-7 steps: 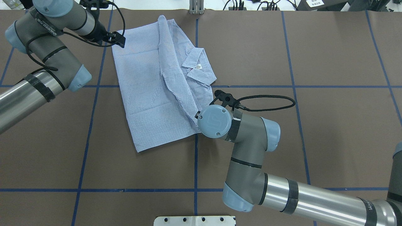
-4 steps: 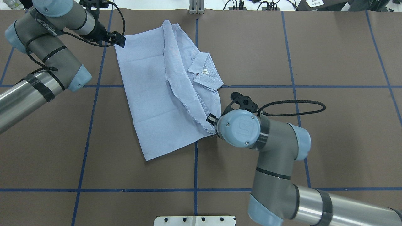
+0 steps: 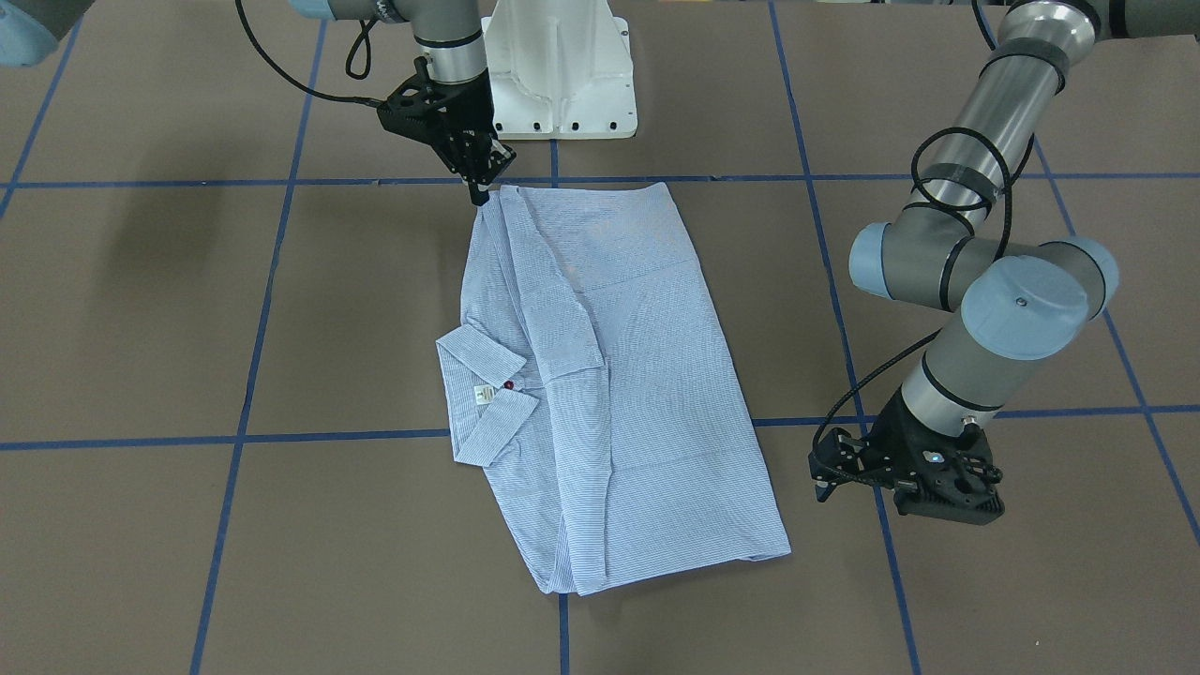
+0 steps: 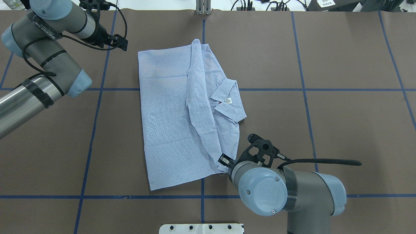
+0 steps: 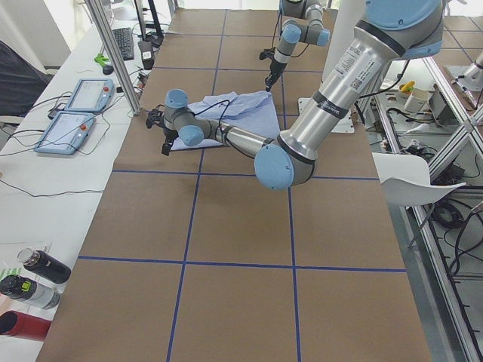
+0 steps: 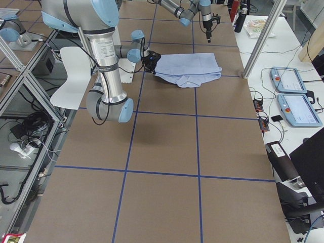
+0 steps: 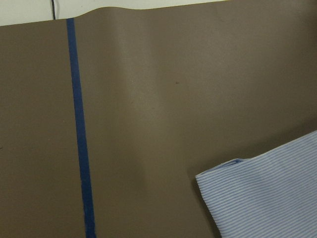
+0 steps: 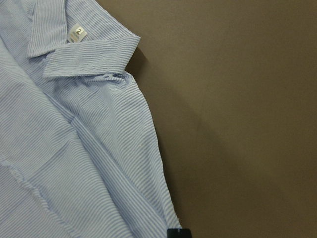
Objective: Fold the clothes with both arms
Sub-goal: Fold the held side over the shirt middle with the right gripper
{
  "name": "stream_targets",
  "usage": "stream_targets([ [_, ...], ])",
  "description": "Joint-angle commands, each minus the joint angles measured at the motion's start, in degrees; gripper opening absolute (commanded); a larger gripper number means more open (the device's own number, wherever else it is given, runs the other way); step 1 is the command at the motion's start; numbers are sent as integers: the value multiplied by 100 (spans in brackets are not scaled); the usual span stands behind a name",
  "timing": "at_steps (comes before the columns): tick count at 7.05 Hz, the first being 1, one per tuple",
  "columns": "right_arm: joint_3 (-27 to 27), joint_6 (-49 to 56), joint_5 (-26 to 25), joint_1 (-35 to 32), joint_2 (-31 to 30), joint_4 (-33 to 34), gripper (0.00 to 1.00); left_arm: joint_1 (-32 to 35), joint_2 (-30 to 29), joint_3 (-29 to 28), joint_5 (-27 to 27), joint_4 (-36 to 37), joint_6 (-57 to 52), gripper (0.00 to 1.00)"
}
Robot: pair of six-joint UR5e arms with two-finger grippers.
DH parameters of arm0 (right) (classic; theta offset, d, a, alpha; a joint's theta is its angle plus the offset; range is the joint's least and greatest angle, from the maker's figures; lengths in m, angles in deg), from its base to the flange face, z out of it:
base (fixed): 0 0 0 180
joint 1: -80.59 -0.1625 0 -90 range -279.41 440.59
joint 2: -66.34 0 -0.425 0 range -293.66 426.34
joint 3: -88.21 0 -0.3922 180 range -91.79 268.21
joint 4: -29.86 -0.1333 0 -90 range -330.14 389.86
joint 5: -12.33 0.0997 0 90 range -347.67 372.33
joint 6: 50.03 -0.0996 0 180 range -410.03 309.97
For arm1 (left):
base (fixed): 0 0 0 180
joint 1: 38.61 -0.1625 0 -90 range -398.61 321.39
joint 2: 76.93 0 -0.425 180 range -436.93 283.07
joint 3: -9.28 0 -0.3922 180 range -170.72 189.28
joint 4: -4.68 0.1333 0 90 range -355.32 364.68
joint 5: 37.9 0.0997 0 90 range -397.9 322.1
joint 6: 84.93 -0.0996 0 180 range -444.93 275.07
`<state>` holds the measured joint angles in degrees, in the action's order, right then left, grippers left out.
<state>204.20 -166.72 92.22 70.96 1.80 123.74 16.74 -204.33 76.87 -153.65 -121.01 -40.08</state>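
Observation:
The light blue striped shirt [image 4: 175,113] lies folded lengthwise on the brown table, its collar [image 4: 231,109] and white neck label on the right side. My right gripper [image 4: 224,163] is shut on the shirt's near right corner. The front view shows its fingers pinched on that corner [image 3: 481,192], and one black fingertip [image 8: 178,232] shows at the cloth's edge in the right wrist view. My left gripper [image 4: 123,44] stands open, a short way left of the shirt's far left corner [image 7: 267,198], touching no cloth; the front view shows the left gripper [image 3: 818,476] apart from the shirt.
The white pedestal base [image 3: 562,84] stands at the robot's edge of the table. Blue tape lines [image 4: 203,195] cross the brown surface. Two teach pendants [image 5: 75,113] and several bottles [image 5: 34,283] lie on the side bench.
The right arm has drawn the shirt toward the robot and to the right, turning it straighter. The left gripper has stayed open, and the far left corner slid away from it.

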Motion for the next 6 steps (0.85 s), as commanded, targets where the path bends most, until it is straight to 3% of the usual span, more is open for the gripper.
stream_targets([
  [1,116,-20,-70,119,46,359,0,2,5,17,-9,0,15,100],
  [2,99,267,34,163,107,673,99,2,5,35,-17,9,15,100],
  [3,81,1088,175,-245,395,755,100,2,5,44,-26,9,24,100],
  [4,-76,1810,829,-989,563,721,100,2,5,122,-35,26,24,100],
  [5,-704,2600,1201,-1545,1104,746,100,2,5,123,-44,18,24,100],
  [6,-1432,2956,1257,-1837,1640,712,100,2,49,175,-53,-9,-28,100],
])
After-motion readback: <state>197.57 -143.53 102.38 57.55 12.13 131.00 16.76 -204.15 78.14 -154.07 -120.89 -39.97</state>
